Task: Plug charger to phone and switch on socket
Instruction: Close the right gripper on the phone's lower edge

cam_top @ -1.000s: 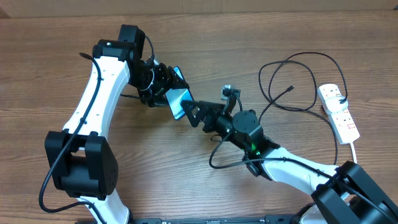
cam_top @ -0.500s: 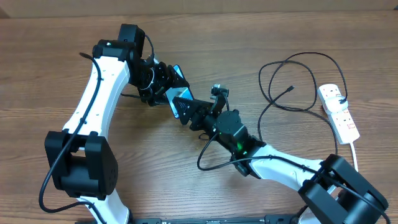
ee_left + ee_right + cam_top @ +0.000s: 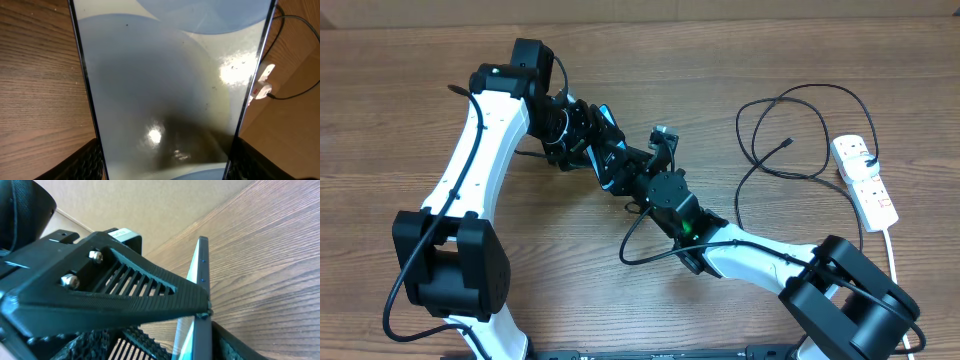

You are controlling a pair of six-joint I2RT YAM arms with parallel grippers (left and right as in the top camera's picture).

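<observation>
— While the left gripper sits at the upper centre-left of the overhead view, where is the phone?

— Right in it. The left wrist view shows the screen filling the frame. 1 black finger is at the phone's lower left edge and the other at its lower right, both pressed to its sides. So the left fingers are partly closed and clamped on the phone, which is held off the counter.

— And the right gripper?

— It is at the phone too, just lower right of the left one, and covers most of the handset from above. In the right wrist view the phone's thin edge stands between the 2 fingers, and the tip of the upper finger meets that edge. Whether the pair is squeezing it, one cannot tell.

— Where is the charger?

— It lies in loose loops on the counter at upper right, well apart from both arms, with its small plug tip free inside the loop.

— The socket?

— It is at the right edge, white, with its white cord running down-frame. The charger's cable reaches its top end.
</observation>
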